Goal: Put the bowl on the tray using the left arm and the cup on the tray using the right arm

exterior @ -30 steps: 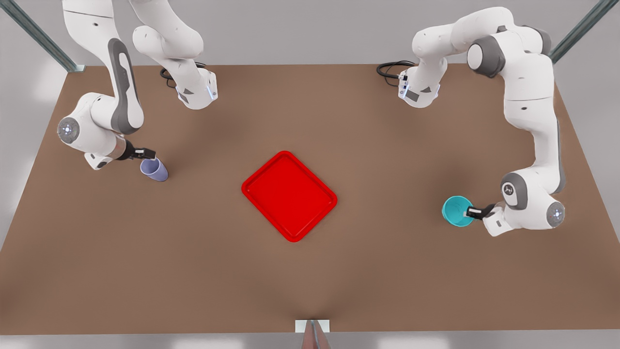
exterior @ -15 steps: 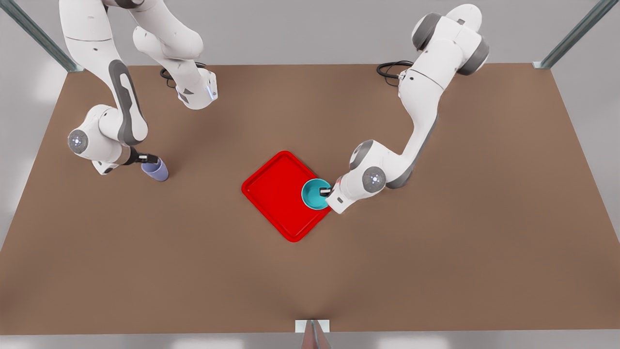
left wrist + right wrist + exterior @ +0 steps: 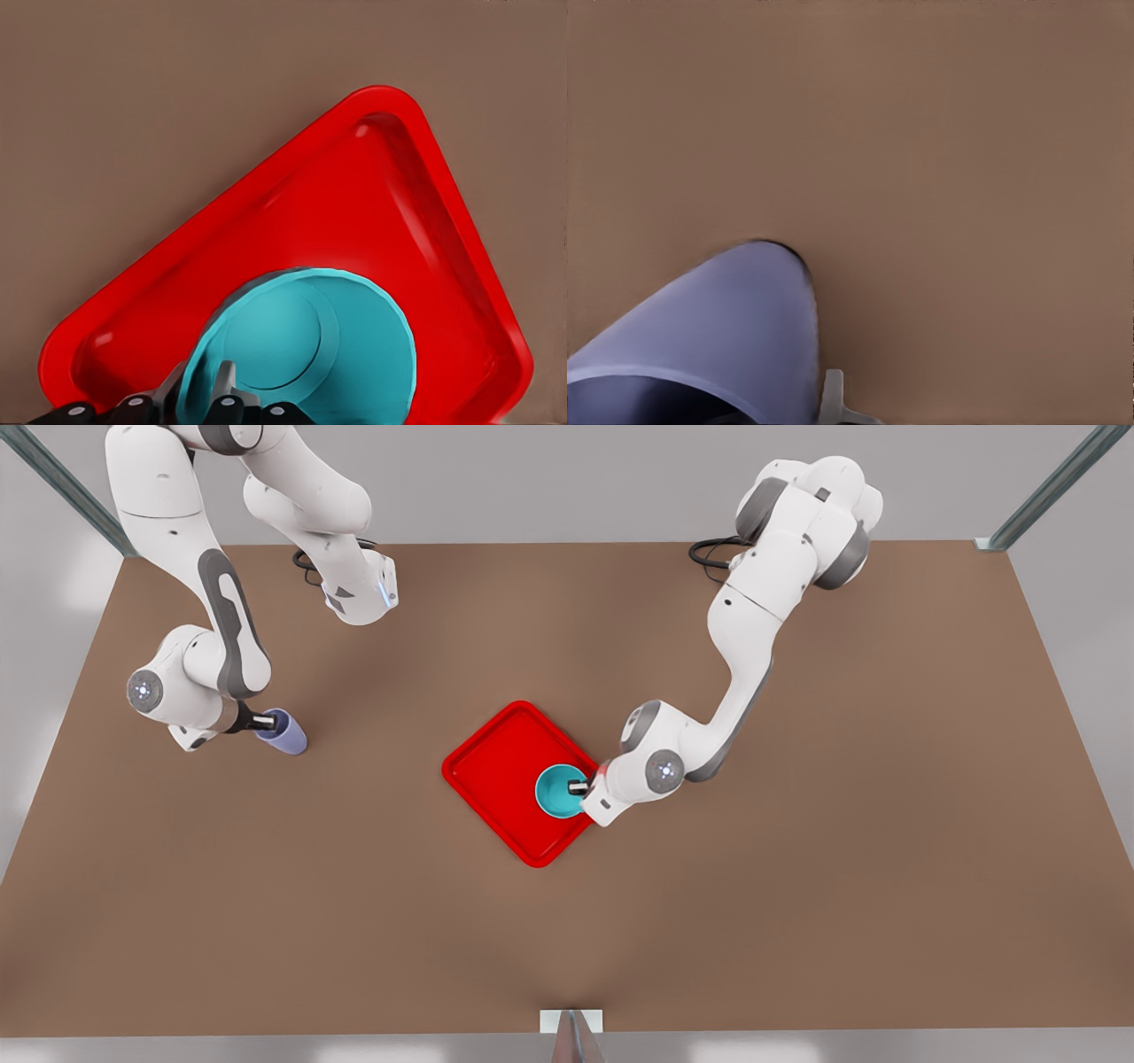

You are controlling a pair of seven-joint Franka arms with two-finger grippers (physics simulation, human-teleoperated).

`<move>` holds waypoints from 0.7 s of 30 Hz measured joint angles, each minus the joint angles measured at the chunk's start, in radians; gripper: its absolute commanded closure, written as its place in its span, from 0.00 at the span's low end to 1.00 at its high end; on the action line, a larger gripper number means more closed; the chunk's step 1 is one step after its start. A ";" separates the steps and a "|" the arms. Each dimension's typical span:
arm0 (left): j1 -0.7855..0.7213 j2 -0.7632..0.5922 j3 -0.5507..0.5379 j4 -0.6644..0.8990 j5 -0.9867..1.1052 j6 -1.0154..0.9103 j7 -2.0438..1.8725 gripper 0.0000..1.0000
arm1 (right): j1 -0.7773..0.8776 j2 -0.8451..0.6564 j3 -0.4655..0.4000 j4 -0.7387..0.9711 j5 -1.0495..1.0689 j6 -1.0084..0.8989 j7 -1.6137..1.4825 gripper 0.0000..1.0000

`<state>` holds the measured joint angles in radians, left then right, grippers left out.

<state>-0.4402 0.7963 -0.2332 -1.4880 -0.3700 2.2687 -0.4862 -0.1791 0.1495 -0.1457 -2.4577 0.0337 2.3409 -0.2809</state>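
The teal bowl (image 3: 558, 790) sits over the right corner of the red tray (image 3: 505, 775), inside its rim. My left gripper (image 3: 580, 786), on the arm at the front view's right, is shut on the bowl's rim. In the left wrist view the bowl (image 3: 328, 345) covers the tray (image 3: 292, 212) floor and dark fingers (image 3: 226, 394) pinch its wall. The lavender cup (image 3: 285, 735) stands on the table at the front view's left. My right gripper (image 3: 263, 722) is open around the cup's rim. Up close, a pale finger (image 3: 833, 398) stands just beside the cup (image 3: 726, 328) wall.
The brown table (image 3: 797, 868) spreads wide around the tray. Black cables (image 3: 713, 553) lie by the arm bases at the back edge. Metal frame posts (image 3: 1054, 487) stand at the back corners.
The left gripper carried the bowl from the front view's far right onto the tray, then a little further in. The right gripper lowered onto the cup's rim; the cup stayed put.
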 measured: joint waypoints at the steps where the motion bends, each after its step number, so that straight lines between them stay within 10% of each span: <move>1: 0.000 -0.004 0.000 0.000 -0.025 -0.005 -0.001 0.00 | 0.005 0.001 0.000 0.000 0.000 0.000 0.000 0.79; 7: 0.000 -0.074 0.081 0.125 -0.042 -0.300 -0.020 0.00 | 0.027 -0.007 0.005 0.011 0.009 -0.027 -0.007 0.79; 13: 0.005 -0.255 0.509 0.241 0.127 -0.624 0.324 0.00 | 0.097 -0.040 0.027 0.051 0.016 -0.048 -0.010 0.79; 16: 0.233 -0.414 0.252 0.223 0.254 -0.645 0.386 0.00 | 0.234 -0.056 0.030 0.117 0.050 -0.069 -0.004 0.79; 21: 0.284 -0.496 0.226 0.152 0.426 -0.644 0.442 0.00 | 0.374 0.024 0.074 0.243 0.158 -0.072 0.040 0.79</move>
<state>-0.1558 0.3002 -0.0077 -1.3361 0.0560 1.6245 -0.0439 0.1947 0.1736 -0.0722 -2.2145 0.1913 2.2685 -0.2410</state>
